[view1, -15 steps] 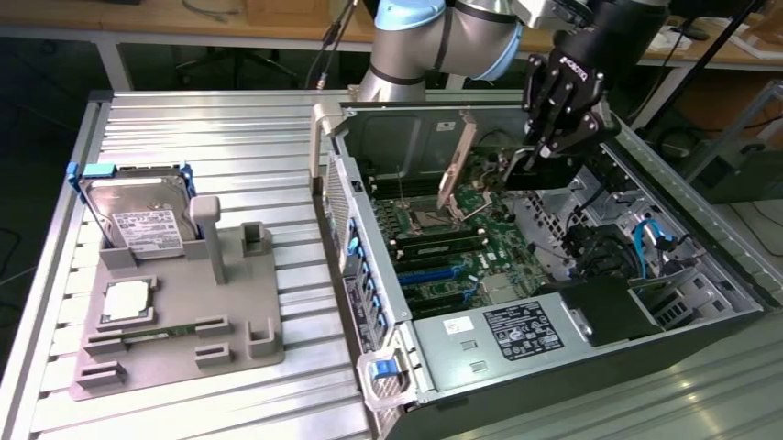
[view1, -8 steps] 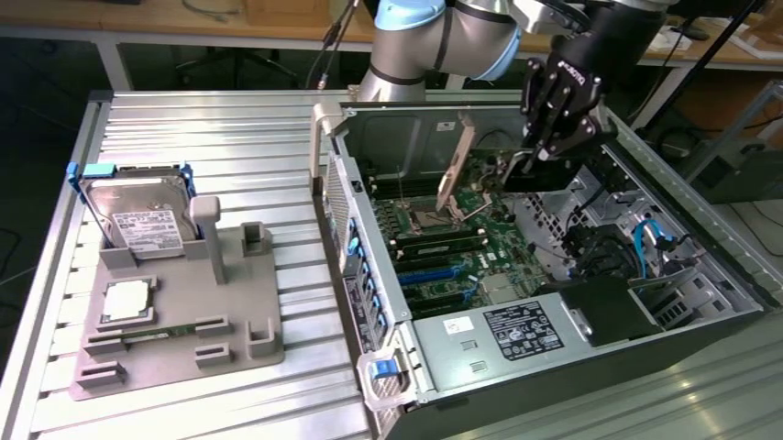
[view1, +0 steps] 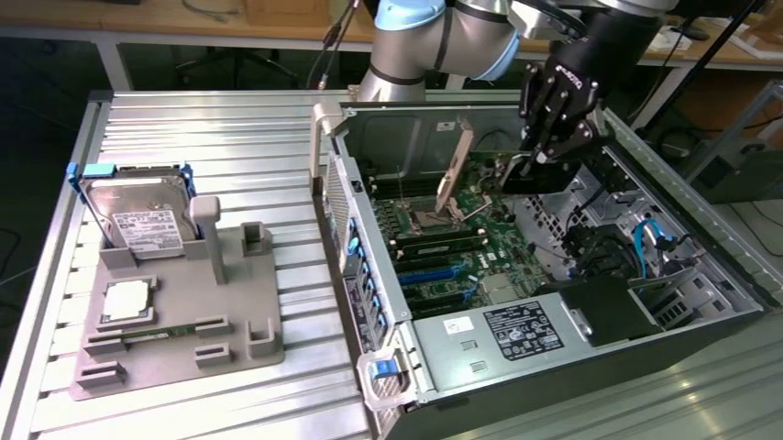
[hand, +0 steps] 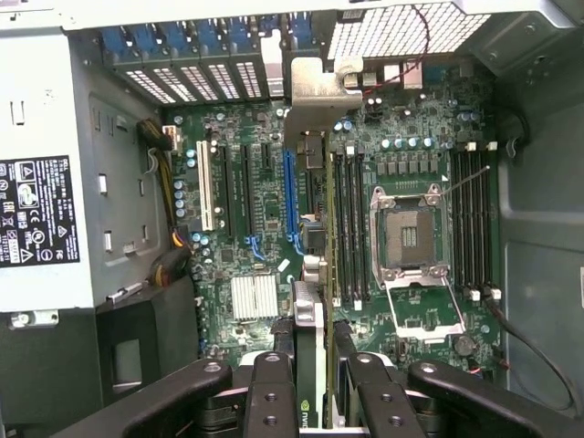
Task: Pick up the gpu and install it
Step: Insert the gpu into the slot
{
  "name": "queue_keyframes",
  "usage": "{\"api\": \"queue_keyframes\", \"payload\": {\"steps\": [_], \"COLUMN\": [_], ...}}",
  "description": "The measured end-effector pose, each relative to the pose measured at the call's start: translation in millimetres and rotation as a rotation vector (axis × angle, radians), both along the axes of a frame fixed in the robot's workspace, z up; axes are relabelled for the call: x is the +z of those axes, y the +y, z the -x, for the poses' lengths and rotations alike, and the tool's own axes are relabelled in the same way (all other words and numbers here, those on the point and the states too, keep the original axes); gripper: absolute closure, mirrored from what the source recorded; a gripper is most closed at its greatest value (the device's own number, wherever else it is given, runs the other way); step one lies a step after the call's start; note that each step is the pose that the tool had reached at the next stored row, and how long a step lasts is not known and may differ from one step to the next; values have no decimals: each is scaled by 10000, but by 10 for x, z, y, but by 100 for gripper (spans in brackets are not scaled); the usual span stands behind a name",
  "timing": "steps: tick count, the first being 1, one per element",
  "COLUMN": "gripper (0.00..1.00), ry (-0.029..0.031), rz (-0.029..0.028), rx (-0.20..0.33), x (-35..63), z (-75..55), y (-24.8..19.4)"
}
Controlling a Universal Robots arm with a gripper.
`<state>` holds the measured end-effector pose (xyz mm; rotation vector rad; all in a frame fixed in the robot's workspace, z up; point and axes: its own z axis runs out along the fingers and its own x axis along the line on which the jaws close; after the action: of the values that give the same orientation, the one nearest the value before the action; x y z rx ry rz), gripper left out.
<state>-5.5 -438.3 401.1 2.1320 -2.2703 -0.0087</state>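
Observation:
The gpu [view1: 457, 170] stands on edge inside the open computer case [view1: 355, 183], above the motherboard. In the wrist view the gpu [hand: 315, 310] appears edge-on, running from my fingers to its silver bracket [hand: 315, 91] at the case's rear slots. It hangs over the strip between the blue expansion slot [hand: 290, 201] and the memory slots [hand: 347, 228]. My gripper [view1: 534, 170] reaches down into the case. In the wrist view my gripper [hand: 318, 401] is shut on the near end of the card, one black finger [hand: 272, 392] on each side.
On the exterior view's left, a grey fixture [view1: 233, 344] holds a silver hard drive [view1: 141, 215], a processor [view1: 126, 301] and a memory stick [view1: 159, 332]. Inside the case are the open processor socket [hand: 411, 233], the power supply [view1: 520, 330] and loose cables [view1: 648, 243].

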Motion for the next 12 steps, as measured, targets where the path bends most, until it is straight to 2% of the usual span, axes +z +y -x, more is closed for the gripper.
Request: {"api": "queue_keyframes", "payload": {"steps": [12], "gripper": [73], "ry": [0], "rz": [-31], "rx": [0], "x": [-56], "z": [0], "y": [0]}}
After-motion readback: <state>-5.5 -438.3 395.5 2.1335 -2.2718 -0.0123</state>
